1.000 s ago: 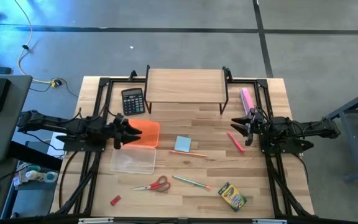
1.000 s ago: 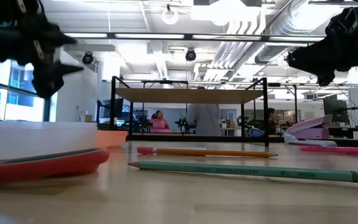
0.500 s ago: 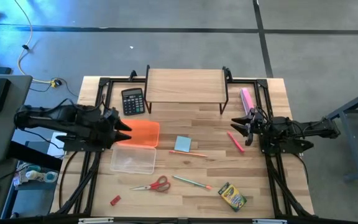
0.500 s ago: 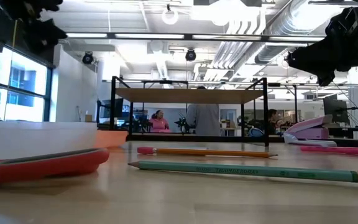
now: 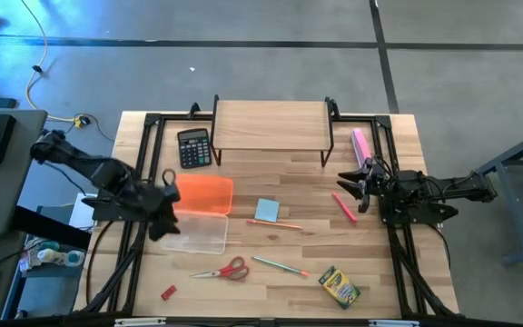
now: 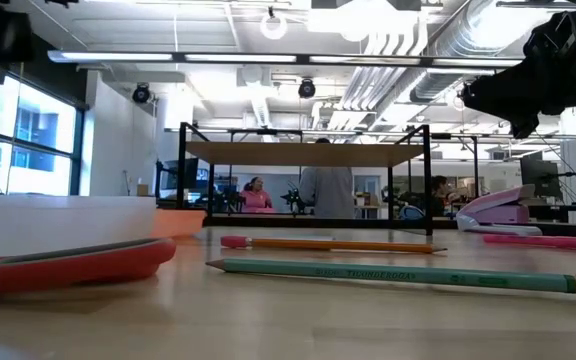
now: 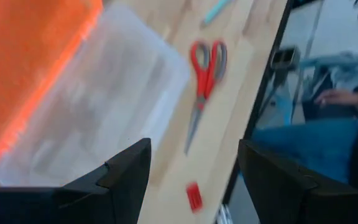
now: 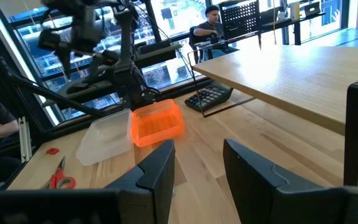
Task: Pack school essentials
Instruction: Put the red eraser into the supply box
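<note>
The clear box [image 5: 194, 234] stands open at the left, its orange lid [image 5: 205, 193] lying beside it on the far side. Red-handled scissors [image 5: 222, 270], a red eraser [image 5: 168, 292], a green pencil [image 5: 280, 265], an orange pencil [image 5: 275, 224], a light blue notepad [image 5: 267, 210], a pink-red pen [image 5: 344, 206] and a crayon box [image 5: 339, 286] lie flat on the table. My left gripper [image 5: 166, 222] is open and empty above the box's left end [image 7: 194, 180]. My right gripper [image 5: 348, 182] is open and empty [image 8: 197, 174], above the table near the pen.
A black calculator [image 5: 193, 147] and a wooden shelf [image 5: 271, 125] stand at the far side, with a pale pink block [image 5: 361, 145] right of the shelf. A black frame runs along both table sides. People show in the room beyond [image 6: 256, 193].
My left gripper has drawn back from over the orange lid toward the table's left edge, then swung toward the near edge, and now stands over the clear box's left end. It has risen out of the low view. It stays open.
</note>
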